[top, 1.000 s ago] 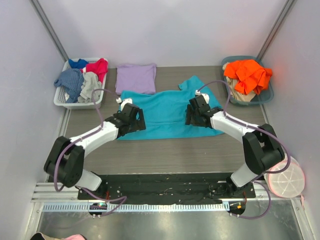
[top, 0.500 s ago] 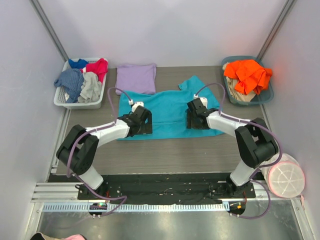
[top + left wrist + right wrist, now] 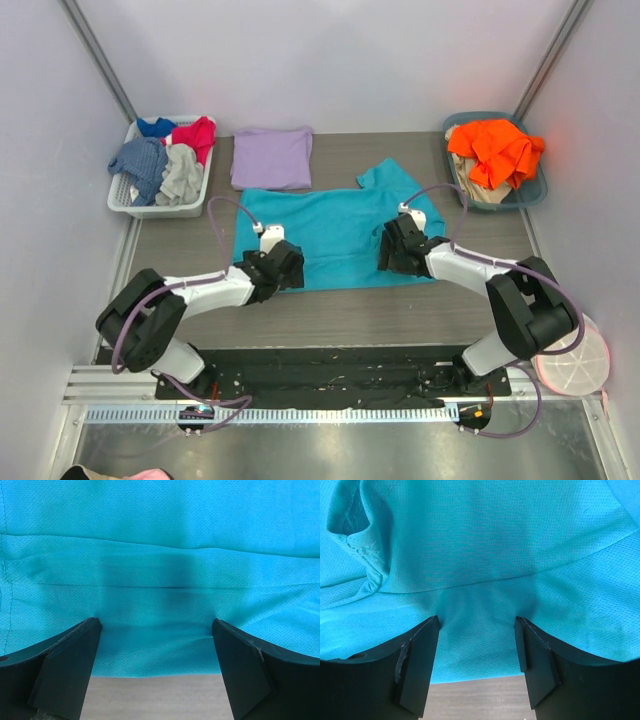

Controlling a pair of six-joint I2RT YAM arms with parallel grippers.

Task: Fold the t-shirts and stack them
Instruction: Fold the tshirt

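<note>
The teal t-shirt (image 3: pixel 335 225) lies spread flat in the middle of the table, one sleeve pointing to the back right. Behind it, at the back, the lavender t-shirt (image 3: pixel 272 157) lies folded. My left gripper (image 3: pixel 283 266) is open at the shirt's near left hem, with its fingertips resting on the teal cloth (image 3: pixel 160 555) and bare table just in front of them. My right gripper (image 3: pixel 396 246) is open at the near right hem, also tips down on the teal cloth (image 3: pixel 485 540). Cloth shows between each pair of jaws, but neither is shut on it.
A white basket (image 3: pixel 120 206) at the back left holds red, blue and grey garments. At the back right a teal bin (image 3: pixel 537 190) holds an orange garment (image 3: pixel 495 148). A round pink and white object (image 3: pixel 572 357) sits at the near right beside the right arm's base.
Both grippers have drawn back toward the near edge, and the left one has also shifted right. The teal shirt has slid a little nearer with them.
</note>
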